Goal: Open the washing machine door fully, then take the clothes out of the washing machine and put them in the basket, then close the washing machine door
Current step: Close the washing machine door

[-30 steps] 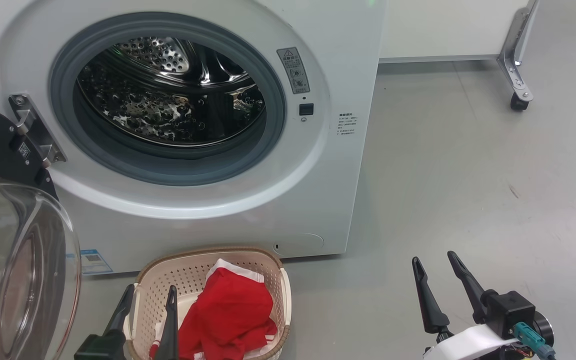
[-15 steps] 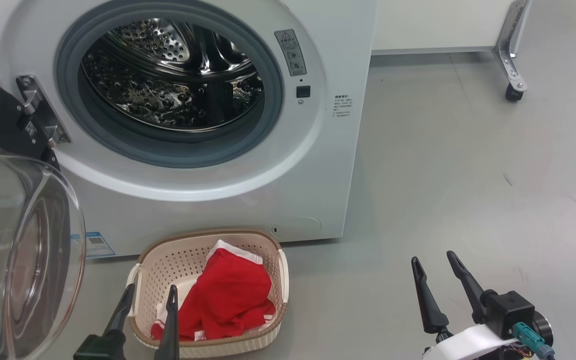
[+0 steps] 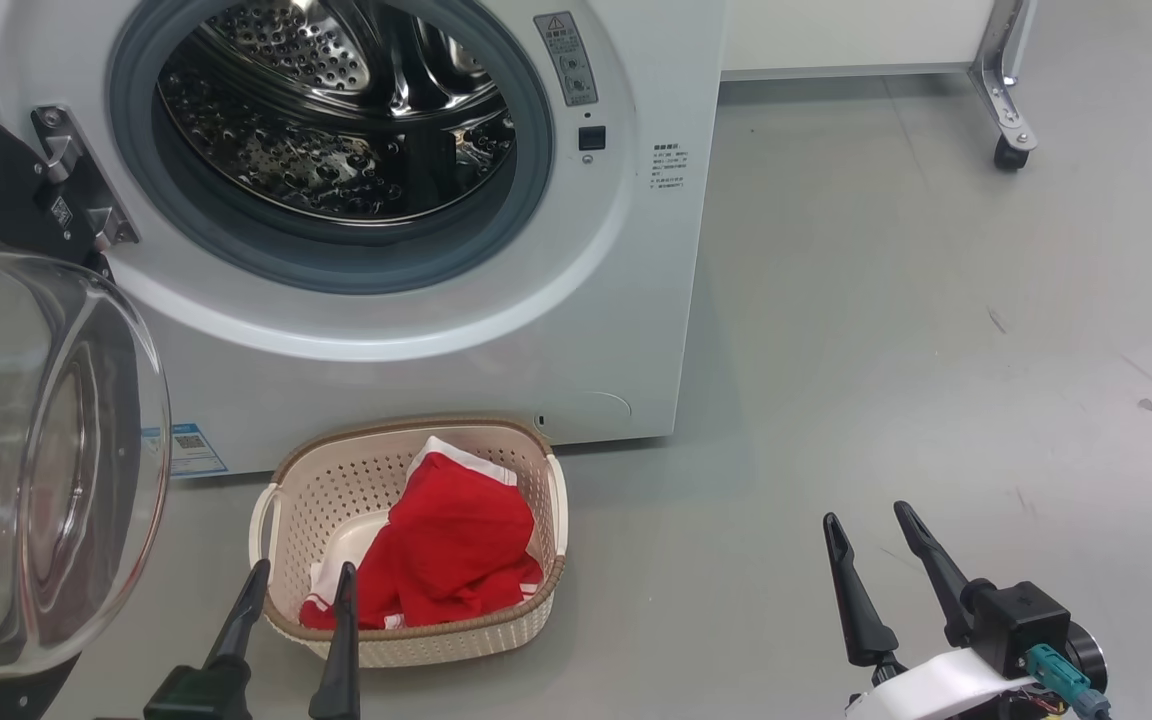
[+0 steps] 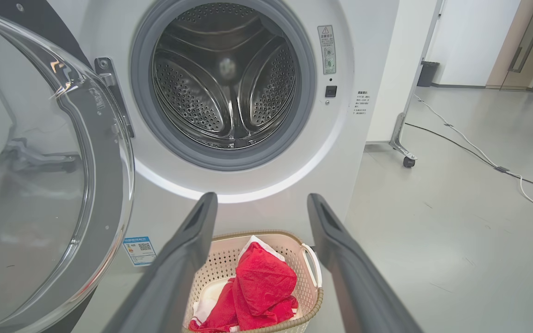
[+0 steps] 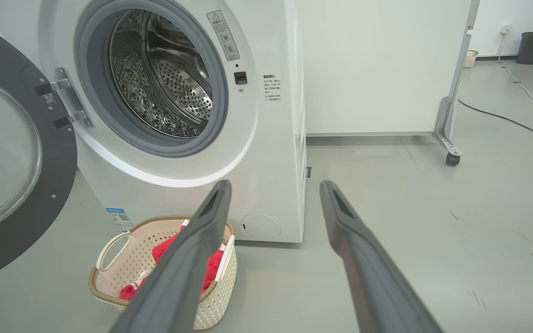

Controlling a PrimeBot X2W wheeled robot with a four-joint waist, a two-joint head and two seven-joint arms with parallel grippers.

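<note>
Since a second ago the whole head view has slid, so the washer and basket now sit higher in it. That is the camera moving, not the things; both pincers keep their spots.

Nearest, the left pincer (image 3: 302, 575) is at 7 o'clock in the head view, fingers apart and empty. The right pincer (image 3: 866, 515) is at 5 o'clock, also apart and empty.

Just past the left pincer's tips, at its 12 to 1 o'clock, the basket (image 3: 406, 425) stands on the floor (image 3: 886, 350) with the clothes (image 3: 456, 560) heaped inside.

At the left pincer's 10 o'clock the washing machine door (image 3: 36, 450) hangs wide open on its hinge (image 3: 81, 190). Behind, at 12 o'clock, the washing machine (image 3: 616, 330) shows a drum (image 3: 336, 130) with no fabric visible.

Closing looks like what remains. The door lies left of the left pincer, so that arm is far nearer. The door is round, with no long axis, and its free edge would swing toward 1 o'clock.

Count: two pincers, one basket, one door, one washer, one red heap; garments within cannot be counted.
</note>
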